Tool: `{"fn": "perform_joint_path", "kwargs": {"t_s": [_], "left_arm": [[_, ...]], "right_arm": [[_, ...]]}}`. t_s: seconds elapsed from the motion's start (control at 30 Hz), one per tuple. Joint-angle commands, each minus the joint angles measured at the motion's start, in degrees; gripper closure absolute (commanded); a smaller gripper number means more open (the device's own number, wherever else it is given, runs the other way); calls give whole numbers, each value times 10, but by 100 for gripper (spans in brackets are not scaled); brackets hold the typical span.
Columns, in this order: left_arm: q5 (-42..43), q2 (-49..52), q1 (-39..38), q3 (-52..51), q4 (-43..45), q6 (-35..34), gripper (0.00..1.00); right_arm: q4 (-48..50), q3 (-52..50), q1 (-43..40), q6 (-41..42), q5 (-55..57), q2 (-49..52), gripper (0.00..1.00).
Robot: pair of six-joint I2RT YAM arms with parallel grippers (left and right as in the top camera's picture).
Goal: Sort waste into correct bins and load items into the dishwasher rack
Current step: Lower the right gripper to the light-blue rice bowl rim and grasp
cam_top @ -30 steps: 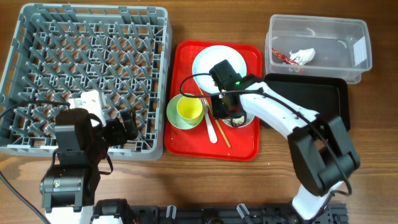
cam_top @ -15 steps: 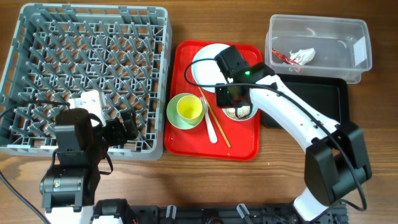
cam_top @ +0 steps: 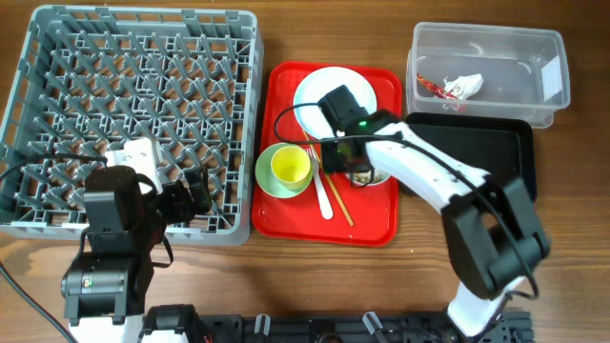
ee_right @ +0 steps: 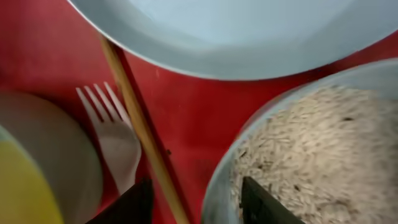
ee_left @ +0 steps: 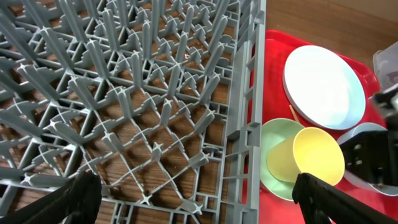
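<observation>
Early stage. Only two pieces of waste are sorted: the red wrapper [cam_top: 456,87] and a crumpled white tissue lie in the clear tub [cam_top: 562,76] at upper right of the overhead view. The black tray [cam_top: 496,143] just below the tub holds nothing visible. The rack [cam_top: 143,11] at upper left has no items loaded.

Everything else sits on the red tray [cam_top: 372,224] at centre: plate [cam_top: 329,90] at its top, yellow cup [cam_top: 291,167] inside the green bowl [cam_top: 265,176], fork [cam_top: 325,200] and chopsticks [cam_top: 338,205] lying beside them, and the blue bowl [ee_right: 224,174] with food scraps [ee_right: 311,155] heaped in it.

Right gripper [ee_right: 196,183] is down at the blue bowl with its fingers apart, one outside the rim and one over the scraps, not clamped. Left gripper [ee_left: 198,180] hangs over the rack's lower right part, fingers wide apart, holding nothing.

Left to do: scraps into a bin, then bowls, plate, cup, fork and chopsticks into the rack. Likely step in hand: taking the blue bowl to tip it out.
</observation>
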Motion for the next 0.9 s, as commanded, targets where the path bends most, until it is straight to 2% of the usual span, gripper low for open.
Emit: {"fn": "perform_joint_path", "kwargs": {"t_s": [0.0, 0.03, 0.07, 0.2, 0.33, 0.57, 0.73, 0.77, 0.83, 0.87], "left_arm": [[1, 0, -3, 10, 1, -4, 0], [1, 0, -3, 10, 1, -3, 0], [1, 0, -3, 10, 1, -3, 0], [1, 0, -3, 10, 1, -3, 0], [1, 0, -3, 10, 1, -3, 0], [1, 0, -3, 10, 1, -3, 0], [1, 0, -3, 10, -3, -3, 0], [1, 0, -3, 10, -5, -3, 0], [1, 0, -3, 10, -5, -3, 0], [1, 0, -3, 10, -5, -3, 0]], "right_arm": [[3, -3, 3, 3, 5, 35, 73], [2, -2, 3, 3, 7, 34, 89], [-1, 4, 3, 2, 8, 28, 96], [-63, 56, -3, 1, 36, -22, 96], [-72, 60, -13, -16, 35, -71, 96], [-50, -18, -9, -12, 16, -56, 95], [-15, -45, -9, -14, 3, -10, 87], [-14, -45, -9, -13, 3, -6, 82], [-9, -45, -9, -14, 3, -6, 62], [-5, -45, -9, -13, 3, -6, 57]]}}
